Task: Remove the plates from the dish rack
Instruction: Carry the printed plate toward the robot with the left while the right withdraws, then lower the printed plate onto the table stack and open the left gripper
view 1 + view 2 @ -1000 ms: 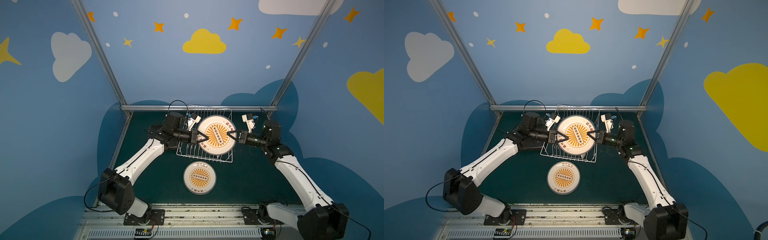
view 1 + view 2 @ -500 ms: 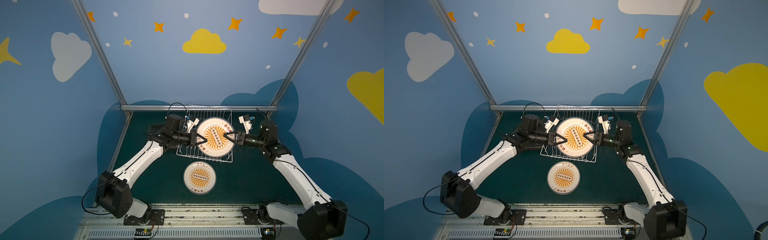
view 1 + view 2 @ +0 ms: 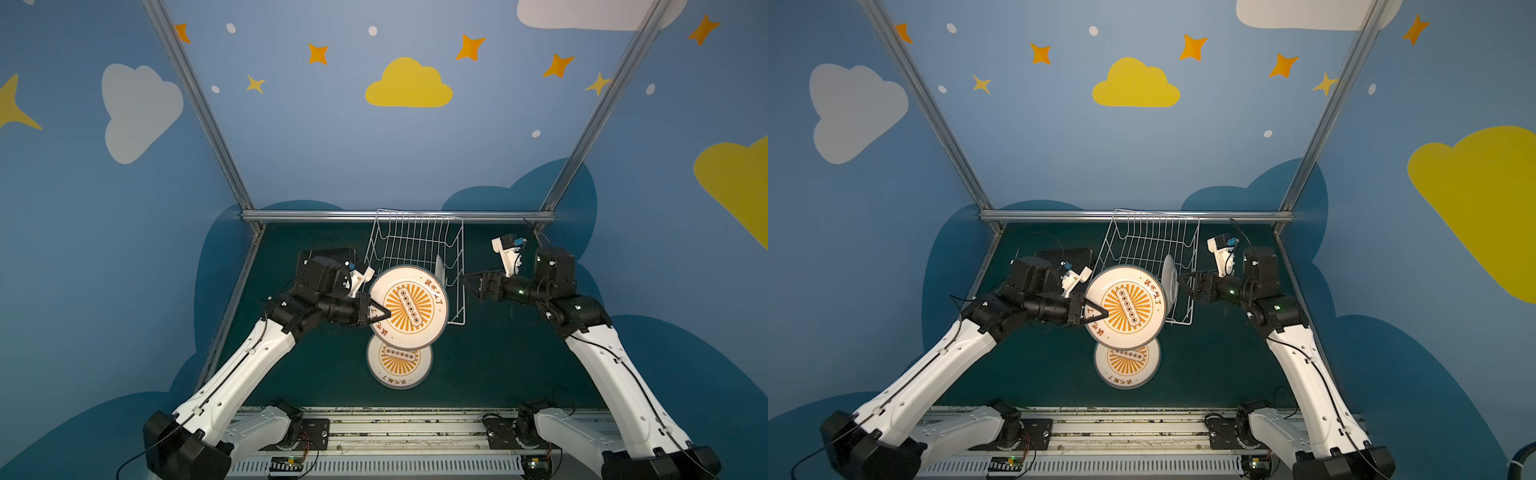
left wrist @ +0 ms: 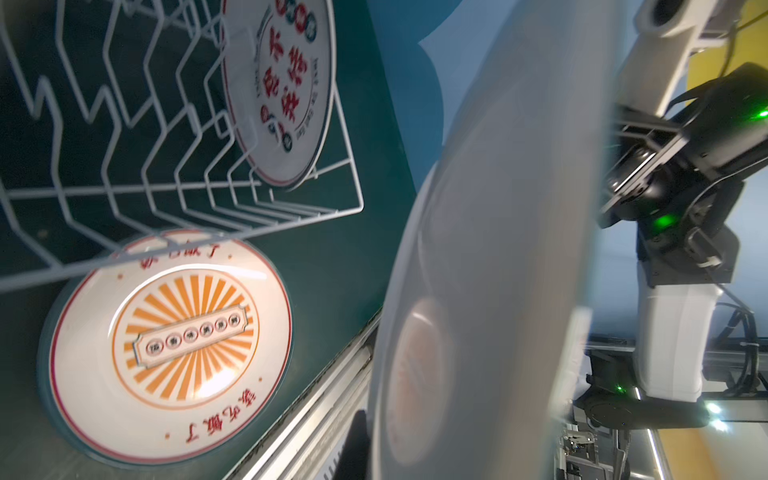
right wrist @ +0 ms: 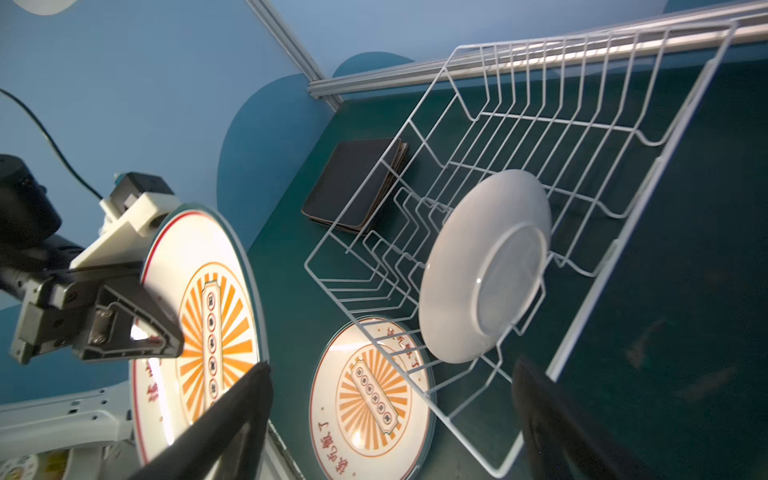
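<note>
Dark green bench [image 3: 498, 365] floors a blue booth painted with clouds and stars. Nearest, below the left gripper [image 3: 384, 312], one orange sunburst plate [image 3: 400, 365] lies flat, face up. Above it the left gripper is clamped on the rim of a second sunburst plate [image 3: 409, 306], held tilted in the air, with its far edge overlapping the front of the dish rack [image 3: 415, 232] in both top views. Across that plate, the right gripper [image 3: 467, 284] stands wide and empty, clear of the rim, beside the rack. Just beyond the right gripper a white plate [image 5: 478, 270] stands on edge in the tines. Farther off, behind the left gripper, a stack of black square plates [image 5: 353, 183] sits beside the rack. The step in hand looks like carrying the held plate to the flat one. Next it needs levelling, lowering squarely on top, then release, before the standing plate is fetched
</note>
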You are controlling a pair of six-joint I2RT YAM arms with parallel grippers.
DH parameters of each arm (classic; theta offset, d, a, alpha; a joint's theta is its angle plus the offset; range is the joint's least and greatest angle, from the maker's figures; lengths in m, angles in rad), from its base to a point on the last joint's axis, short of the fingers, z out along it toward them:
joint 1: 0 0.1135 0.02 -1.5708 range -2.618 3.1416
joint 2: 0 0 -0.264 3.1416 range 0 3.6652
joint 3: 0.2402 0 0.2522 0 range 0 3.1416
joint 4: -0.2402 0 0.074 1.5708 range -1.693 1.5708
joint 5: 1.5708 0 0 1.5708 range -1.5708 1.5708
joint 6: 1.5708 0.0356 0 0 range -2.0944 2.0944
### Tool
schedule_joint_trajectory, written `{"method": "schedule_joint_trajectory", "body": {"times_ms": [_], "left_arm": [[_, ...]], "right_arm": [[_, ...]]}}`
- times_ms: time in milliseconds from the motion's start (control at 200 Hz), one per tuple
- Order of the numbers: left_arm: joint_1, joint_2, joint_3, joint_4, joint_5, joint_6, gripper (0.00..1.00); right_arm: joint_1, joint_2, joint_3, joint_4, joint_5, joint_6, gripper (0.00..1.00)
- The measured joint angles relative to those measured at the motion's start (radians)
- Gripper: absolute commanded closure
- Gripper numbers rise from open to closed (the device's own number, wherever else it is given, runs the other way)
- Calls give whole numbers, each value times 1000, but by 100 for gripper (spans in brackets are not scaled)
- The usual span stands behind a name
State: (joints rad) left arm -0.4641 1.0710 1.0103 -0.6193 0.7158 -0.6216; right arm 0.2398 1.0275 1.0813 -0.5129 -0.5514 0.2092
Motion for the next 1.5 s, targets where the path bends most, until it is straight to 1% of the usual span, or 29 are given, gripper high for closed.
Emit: {"method": "schedule_joint_trajectory", "body": {"times_ms": [100,210,340,456,661,991,1332,1442,1502], "left_arm": [[0,-80,-89,-64,-7,-16,97],[-1,-142,-181,-113,-16,-39,97],[-6,-162,-280,-117,-26,-80,97],[-11,-156,-367,-66,-32,-125,97],[-17,-68,-450,60,-35,-179,97],[-17,168,-456,270,-32,-209,97],[-17,274,-449,364,-32,-214,73],[-17,298,-447,378,-32,-210,59],[-17,305,-443,378,-32,-208,46]], "right_arm": [[0,-5,0,-35,34,-31,10],[0,-6,0,-48,47,-39,10],[0,-13,0,-49,56,-39,10],[0,-27,0,-50,62,-39,10],[0,-40,-1,-49,78,-34,10],[0,-42,-23,-36,87,-7,10],[0,-45,-25,-36,99,-9,10],[0,-45,-25,-36,99,-11,10],[0,-45,-26,-35,99,-12,10]]}}
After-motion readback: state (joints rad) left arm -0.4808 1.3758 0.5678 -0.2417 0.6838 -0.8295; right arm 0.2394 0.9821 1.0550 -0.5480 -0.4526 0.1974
